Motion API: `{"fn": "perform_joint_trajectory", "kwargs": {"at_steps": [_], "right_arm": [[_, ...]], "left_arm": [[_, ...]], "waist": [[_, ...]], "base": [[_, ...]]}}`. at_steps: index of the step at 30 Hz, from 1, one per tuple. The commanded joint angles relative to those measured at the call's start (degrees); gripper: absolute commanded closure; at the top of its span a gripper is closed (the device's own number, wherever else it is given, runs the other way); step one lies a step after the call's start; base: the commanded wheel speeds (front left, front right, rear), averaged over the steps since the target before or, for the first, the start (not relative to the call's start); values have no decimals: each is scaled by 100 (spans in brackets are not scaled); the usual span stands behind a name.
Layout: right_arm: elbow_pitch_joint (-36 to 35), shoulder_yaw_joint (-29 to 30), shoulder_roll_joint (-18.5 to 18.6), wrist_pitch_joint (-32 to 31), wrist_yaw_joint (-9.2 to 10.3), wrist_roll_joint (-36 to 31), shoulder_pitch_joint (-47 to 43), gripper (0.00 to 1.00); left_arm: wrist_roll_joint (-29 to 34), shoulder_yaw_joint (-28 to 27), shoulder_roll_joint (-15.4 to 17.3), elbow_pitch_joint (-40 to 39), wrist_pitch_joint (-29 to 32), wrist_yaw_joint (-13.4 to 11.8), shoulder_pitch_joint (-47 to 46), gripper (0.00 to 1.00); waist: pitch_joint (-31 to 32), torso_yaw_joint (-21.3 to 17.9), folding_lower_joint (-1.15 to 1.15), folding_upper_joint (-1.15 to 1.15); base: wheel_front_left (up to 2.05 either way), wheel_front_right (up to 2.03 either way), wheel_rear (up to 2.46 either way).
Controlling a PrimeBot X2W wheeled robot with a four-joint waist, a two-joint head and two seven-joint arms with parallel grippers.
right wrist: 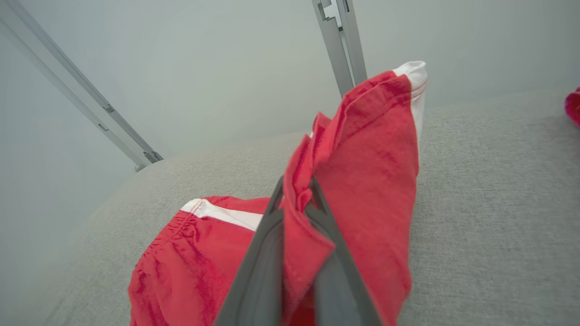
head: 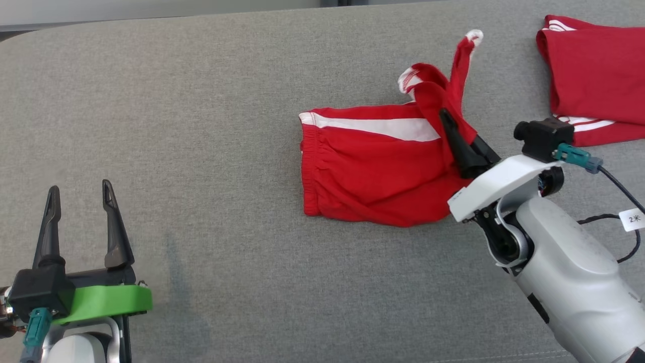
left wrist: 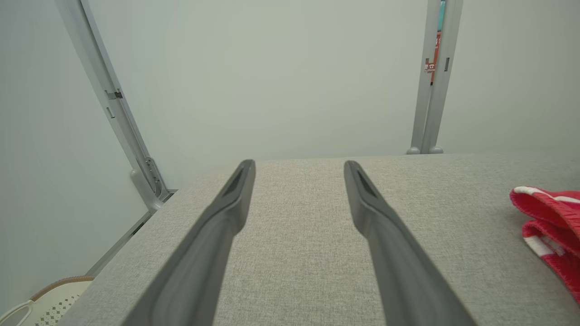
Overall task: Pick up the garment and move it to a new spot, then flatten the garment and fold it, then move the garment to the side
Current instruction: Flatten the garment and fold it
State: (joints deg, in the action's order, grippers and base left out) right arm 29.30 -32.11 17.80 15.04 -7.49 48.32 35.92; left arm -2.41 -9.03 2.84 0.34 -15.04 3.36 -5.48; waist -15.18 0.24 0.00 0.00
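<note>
While right end effector (head: 450,121) pinches one leg | garment (head: 373,171) centre-right on table (head: 201,126), long axis left-right, waistband left, pinched leg points upper right | left end effector (head: 80,194) wide, lower left

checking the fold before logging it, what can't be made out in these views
- Head view: the second red garment is cut off by the right edge.
- Head view: raised fabric of the red shorts covers one finger of the right gripper.
- Left wrist view: the shorts run off the right edge.
</note>
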Motion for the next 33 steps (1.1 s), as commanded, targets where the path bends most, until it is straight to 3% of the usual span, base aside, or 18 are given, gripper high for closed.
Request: {"fn": "perform_joint_trajectory", "kwargs": {"at_steps": [1, 10, 23, 24, 25, 26, 33], "right_arm": [[-98, -56, -58, -25, 1, -67, 51, 100], [-386, -367, -479, -234, 1, -219, -28, 100], [25, -879, -1021, -218, 1, -182, -247, 100], [68, -931, -1047, -201, 1, -174, -247, 71], [81, -992, -1065, -173, 1, -188, -236, 28], [103, -1041, -1085, -154, 1, -166, -234, 0], [-71, -850, -782, 12, 1, -443, -115, 0]], "left_arm": [[-9, -3, 14, 10, -16, 9, -59, 0], [-103, 110, 14, 63, -16, -48, -124, 0], [-193, 290, 13, 94, -16, -133, -216, 0], [-194, 292, 13, 97, -15, -135, -214, 0], [-194, 296, 13, 103, -15, -135, -210, 0], [-188, 296, 13, 106, -15, -134, -206, 0], [-118, 284, 13, 106, -15, -113, -154, 0]], "waist": [[7, 63, 0, 0], [-39, 327, 0, 0], [-137, 633, 0, 0], [-138, 637, 0, 0], [-138, 638, 0, 0], [-136, 636, 0, 0], [-90, 589, 0, 0]], "base": [[0, 0, 0], [0, 0, 0], [0, 0, 0], [0, 0, 0], [0, 0, 0], [0, 0, 0], [0, 0, 0]]}}
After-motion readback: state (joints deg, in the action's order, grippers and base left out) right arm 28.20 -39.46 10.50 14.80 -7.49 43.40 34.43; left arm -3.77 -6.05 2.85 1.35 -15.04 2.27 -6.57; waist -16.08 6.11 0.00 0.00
